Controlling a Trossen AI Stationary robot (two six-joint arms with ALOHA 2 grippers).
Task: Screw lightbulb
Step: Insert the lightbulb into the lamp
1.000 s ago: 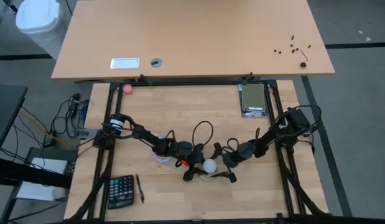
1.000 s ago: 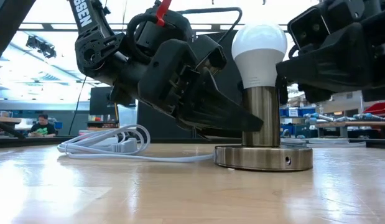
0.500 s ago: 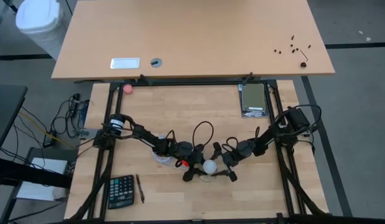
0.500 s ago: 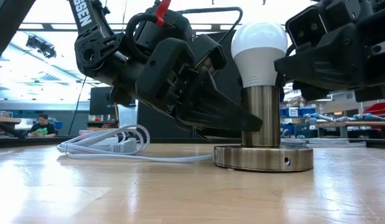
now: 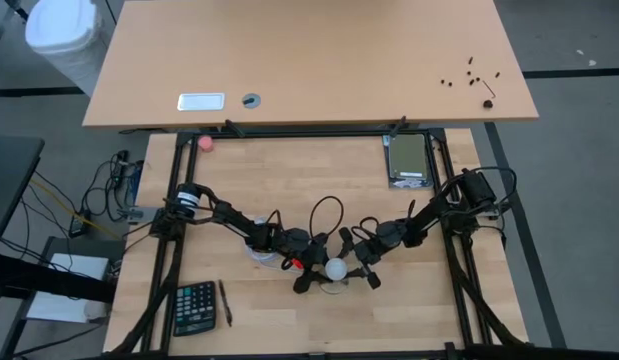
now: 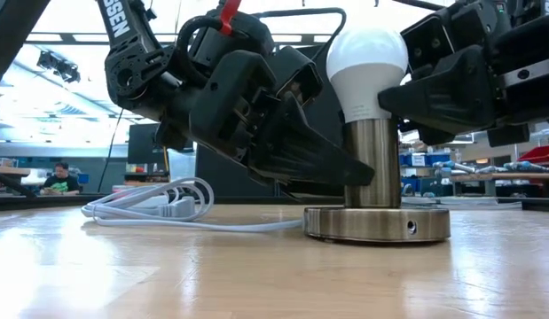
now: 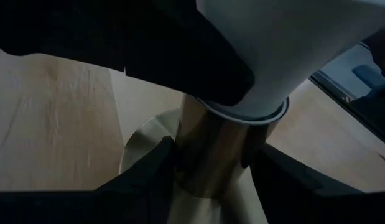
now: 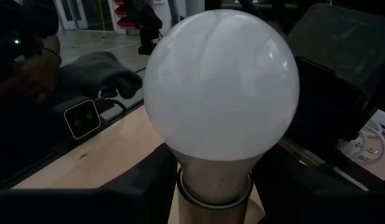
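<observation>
Left gripper [image 6: 345, 168] is clamped around the brushed-metal cylindrical lamp post [image 6: 372, 164], just above its round metal base [image 6: 377, 224]. Right gripper [image 5: 361, 268] flanks the white pear-shaped lightbulb [image 6: 366, 60], which stands upright directly above the left gripper, seated in the post top; contact cannot be confirmed. Farther left, a coiled white cord [image 6: 159, 206] lies on the wooden table [image 6: 168, 275].

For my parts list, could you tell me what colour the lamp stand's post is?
Brushed bronze-coloured metal; the post shows best in the low view.
</observation>
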